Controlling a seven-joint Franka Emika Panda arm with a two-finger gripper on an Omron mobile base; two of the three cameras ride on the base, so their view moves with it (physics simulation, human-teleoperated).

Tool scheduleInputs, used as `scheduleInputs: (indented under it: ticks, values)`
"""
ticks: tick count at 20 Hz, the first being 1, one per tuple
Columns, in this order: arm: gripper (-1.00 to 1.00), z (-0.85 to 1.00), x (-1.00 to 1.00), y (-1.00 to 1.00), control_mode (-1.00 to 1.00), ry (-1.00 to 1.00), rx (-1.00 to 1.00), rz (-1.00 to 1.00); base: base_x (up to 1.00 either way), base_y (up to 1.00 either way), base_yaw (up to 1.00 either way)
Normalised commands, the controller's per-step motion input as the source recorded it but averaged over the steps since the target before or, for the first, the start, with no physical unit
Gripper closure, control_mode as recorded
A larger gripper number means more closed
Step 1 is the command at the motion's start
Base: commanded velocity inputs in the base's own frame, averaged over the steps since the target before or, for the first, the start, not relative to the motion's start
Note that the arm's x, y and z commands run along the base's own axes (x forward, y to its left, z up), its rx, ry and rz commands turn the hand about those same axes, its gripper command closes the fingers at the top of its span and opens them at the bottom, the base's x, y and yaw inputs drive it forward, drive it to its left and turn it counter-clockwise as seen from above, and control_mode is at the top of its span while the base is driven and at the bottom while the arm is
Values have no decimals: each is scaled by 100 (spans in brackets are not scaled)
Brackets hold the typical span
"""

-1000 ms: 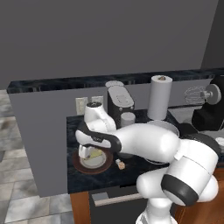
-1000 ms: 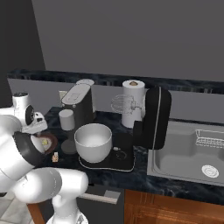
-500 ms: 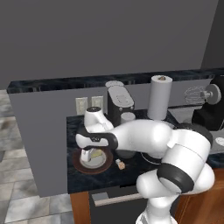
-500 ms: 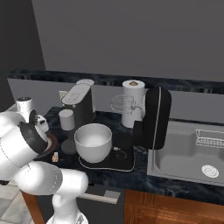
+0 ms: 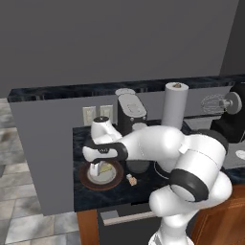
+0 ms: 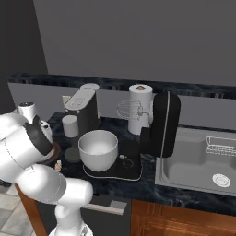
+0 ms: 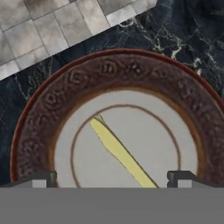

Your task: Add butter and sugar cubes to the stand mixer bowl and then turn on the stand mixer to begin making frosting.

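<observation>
Butter [image 7: 121, 153]: pale yellow strip, centre of hand view. Plate [image 7: 39, 131]: white middle with thin brown ring, wide dark brown rim with embossed scroll pattern, reddish edge. Counter [image 7: 183, 35]: black marble, white veins, upper right. Floor [image 7: 52, 26]: grey mottled tiles, upper left. Stand mixer bowl [image 6: 98, 150]: off-white. Stand mixer [image 6: 161, 124]: black. Sugar cubes [image 5: 131, 180]: tan and whitish.

Butter [image 7: 121, 152] lying alone on the plate [image 7: 131, 72], open plate surface at 3 and 9 o'clock, bare counter [image 7: 183, 30] at 1 o'clock.
</observation>
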Motion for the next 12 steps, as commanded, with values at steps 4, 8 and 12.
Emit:
scheduleInputs:
  ticks: [4, 8, 12]
  values:
    - [-100, -6, 4, 0, -100, -1, -3, 3, 0, 0, 0]
    - [-100, -8, 1, 0, -100, 0, 0, 2, 0, 0, 0]
    - [-100, -8, 3, 0, -100, 0, 0, 1, 0, 0, 0]
